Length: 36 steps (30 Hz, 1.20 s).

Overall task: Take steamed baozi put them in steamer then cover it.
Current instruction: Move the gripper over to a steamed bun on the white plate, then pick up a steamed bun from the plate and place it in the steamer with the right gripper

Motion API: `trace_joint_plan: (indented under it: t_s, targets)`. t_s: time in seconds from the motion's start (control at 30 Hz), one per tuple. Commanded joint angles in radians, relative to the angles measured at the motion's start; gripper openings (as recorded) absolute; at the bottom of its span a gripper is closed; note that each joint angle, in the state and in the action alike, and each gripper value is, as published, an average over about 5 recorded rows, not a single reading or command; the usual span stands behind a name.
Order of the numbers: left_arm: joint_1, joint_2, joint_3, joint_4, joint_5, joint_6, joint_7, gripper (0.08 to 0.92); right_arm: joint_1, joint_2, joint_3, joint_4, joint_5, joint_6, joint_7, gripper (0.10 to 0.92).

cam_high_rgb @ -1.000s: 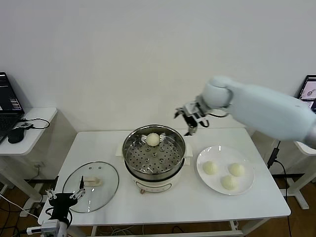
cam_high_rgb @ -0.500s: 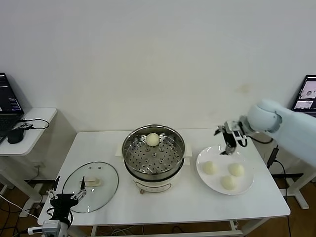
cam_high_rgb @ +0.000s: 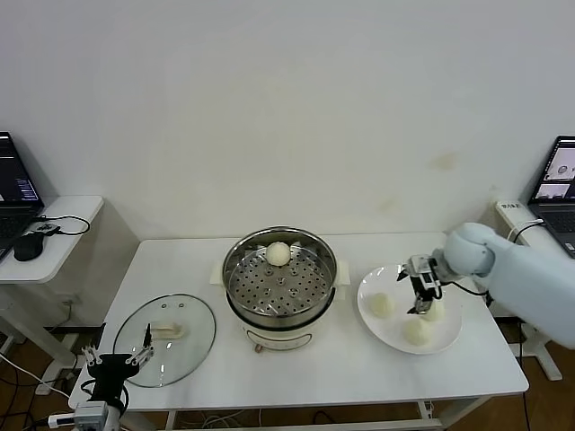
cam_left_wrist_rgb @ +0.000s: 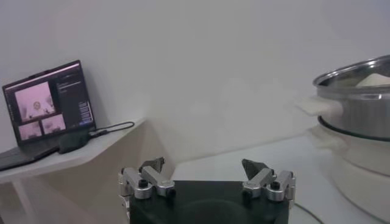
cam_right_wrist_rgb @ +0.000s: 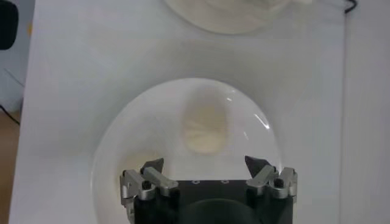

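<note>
The steel steamer (cam_high_rgb: 280,285) stands mid-table and holds one baozi (cam_high_rgb: 278,254) at its far side. Three baozi lie on the white plate (cam_high_rgb: 386,334): one to the left (cam_high_rgb: 382,305), one to the right (cam_high_rgb: 435,311), one in front (cam_high_rgb: 416,331). My right gripper (cam_high_rgb: 420,301) hangs open and empty just above the plate, between them. In the right wrist view it (cam_right_wrist_rgb: 206,163) is open, with one baozi (cam_right_wrist_rgb: 206,128) ahead on the plate (cam_right_wrist_rgb: 140,115). The glass cover (cam_high_rgb: 166,328) lies flat at the front left. My left gripper (cam_high_rgb: 117,362) is parked open above the table's front left corner.
Side tables with laptops stand at the far left (cam_high_rgb: 13,184) and far right (cam_high_rgb: 557,175). The left wrist view shows its open gripper (cam_left_wrist_rgb: 204,165), the steamer's side (cam_left_wrist_rgb: 359,97) and a laptop (cam_left_wrist_rgb: 46,100). The wall runs close behind the table.
My right arm has swung from behind the steamer's right side over to the plate and come down low over the baozi. The left arm has not moved.
</note>
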Motion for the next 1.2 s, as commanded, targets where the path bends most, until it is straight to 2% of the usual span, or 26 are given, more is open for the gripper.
trace_joint_plan:
  t_s: [0.03,0.5,0.8,1.0,1.2]
  targets:
    - [0.0,0.001,-0.007,0.004,-0.001,-0.001,0.001,0.823,-0.082,0.15,0.048,-0.145,-0.085,0.02,0.012,0.823]
    - [-0.005,0.0,-0.014,0.015,-0.005,-0.003,0.001,0.823,-0.1,0.195,0.072,-0.223,-0.153,0.027,0.011,0.805]
    - [-0.003,0.0,-0.017,0.008,-0.006,-0.004,0.0,0.823,-0.107,0.185,0.092,-0.21,-0.145,0.027,0.0,0.64]
    - [-0.004,-0.002,-0.014,0.002,-0.005,-0.004,0.0,0.823,-0.068,0.138,0.077,-0.14,-0.108,0.013,-0.014,0.592]
    - [-0.006,0.0,-0.009,-0.008,-0.005,-0.003,0.001,0.823,0.074,0.032,0.034,-0.047,-0.003,-0.02,-0.035,0.578]
